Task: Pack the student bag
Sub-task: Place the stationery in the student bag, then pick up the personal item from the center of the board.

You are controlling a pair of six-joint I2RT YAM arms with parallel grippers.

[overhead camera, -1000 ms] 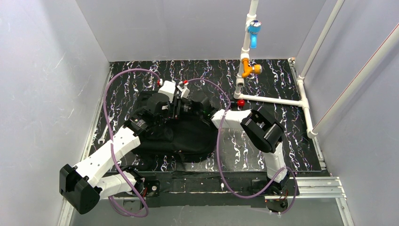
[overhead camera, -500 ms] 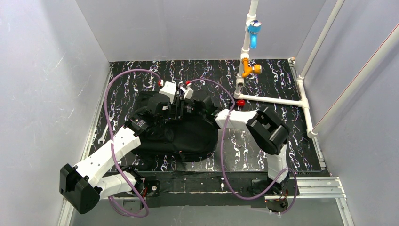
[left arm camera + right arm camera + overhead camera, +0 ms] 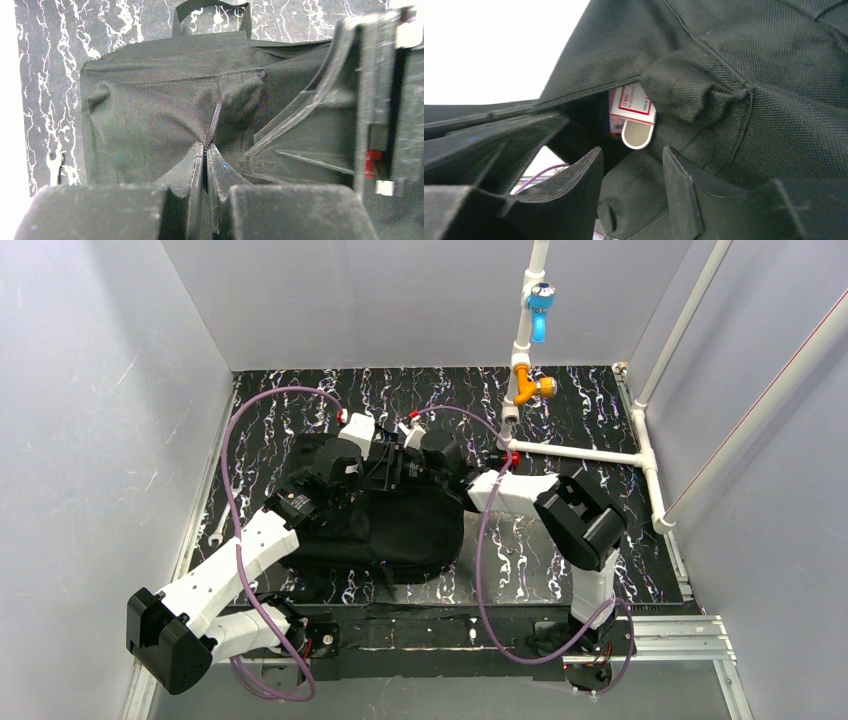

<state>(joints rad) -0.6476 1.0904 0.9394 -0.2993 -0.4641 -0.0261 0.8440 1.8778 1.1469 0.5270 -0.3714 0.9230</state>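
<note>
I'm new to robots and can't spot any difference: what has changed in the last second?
The right arm swung its elbow to the right, away from the student bag, drawing the right gripper slightly that way at the bag's mouth; its jaws stand apart, holding nothing. The left gripper stayed clamped on the bag's zipper seam, and the bag has not moved.

Black bag [image 3: 400, 530] lies flat on the dark marbled table [image 3: 600, 540], left of centre. Both arms reach in over its far end. The left gripper [image 3: 372, 472] and right gripper [image 3: 400, 470] are close together there, against the fabric; their jaws cannot be made out. A purple cable [image 3: 232, 490] loops from each arm. A wrench [image 3: 222, 523] lies at the table's left edge, apart from the bag. A white pipe frame [image 3: 580, 453] stands at the far right, carrying a blue valve [image 3: 540, 300] above an orange fitting [image 3: 525, 387].
</note>
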